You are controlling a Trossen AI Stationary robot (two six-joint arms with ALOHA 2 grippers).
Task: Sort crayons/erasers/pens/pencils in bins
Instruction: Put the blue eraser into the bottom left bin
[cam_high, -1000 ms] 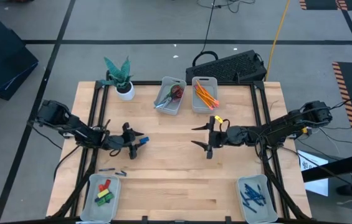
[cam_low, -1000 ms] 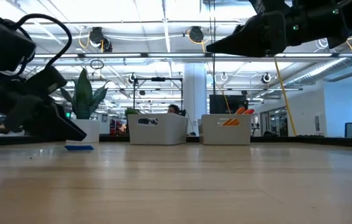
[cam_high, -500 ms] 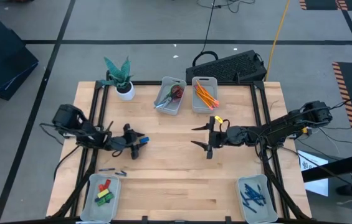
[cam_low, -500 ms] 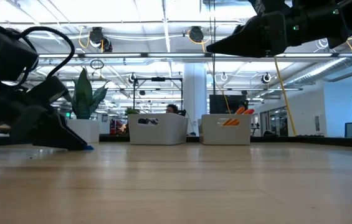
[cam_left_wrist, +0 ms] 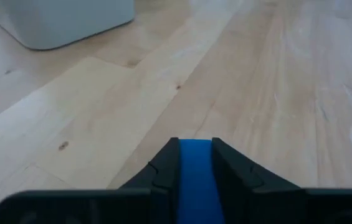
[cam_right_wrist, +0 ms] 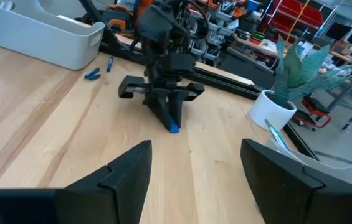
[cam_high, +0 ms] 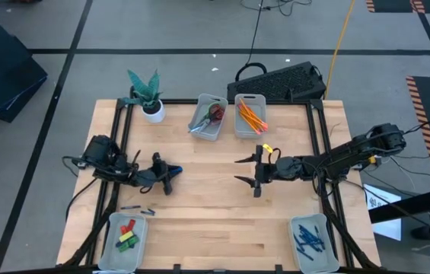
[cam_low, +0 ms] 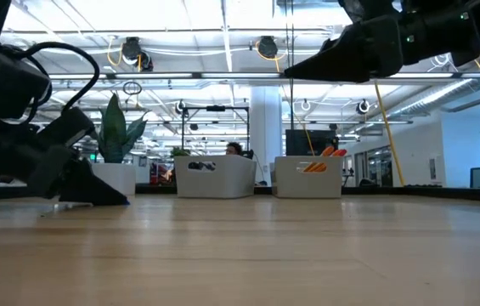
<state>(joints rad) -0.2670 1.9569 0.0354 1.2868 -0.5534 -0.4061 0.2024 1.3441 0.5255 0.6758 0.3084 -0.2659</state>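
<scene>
**Left claw clamps a blue eraser on the tabletop**

Four bins sit on the tabletop (cam_high: 215, 209). Two stand side by side at the far edge: one (cam_high: 208, 116) holds scissors, the other (cam_high: 250, 115) holds the orange pencils (cam_high: 251, 116). The bin at the near left corner (cam_high: 125, 232) carries red and green erasers (cam_high: 128, 234); the bin at the near right corner (cam_high: 310, 235) holds the dark blue pens (cam_high: 307, 239). A white plant pot (cam_high: 152, 112) stands near the far left corner, and three short crayons (cam_high: 138, 208) lie loose on the wood just beyond the near left bin.

The left claw (cam_high: 170, 177) is low over the left half of the tabletop, its fingers (cam_left_wrist: 165, 169) pressed against both sides of a blue eraser (cam_left_wrist: 195, 177), whose tip touches the wood in the right wrist view. The right claw (cam_high: 249, 169) hangs above the middle of the tabletop with its fingers (cam_right_wrist: 132, 168) spread wide and nothing between them.

Beyond the far edge a dark case (cam_high: 279, 81) lies on the grey floor; the low view shows a bright workshop with ceiling lights.

Since a second ago the left arm's base joints have swung towards the tabletop, and the claw now covers the eraser that then lay in plain sight in the low view. The right arm has barely shifted.
</scene>
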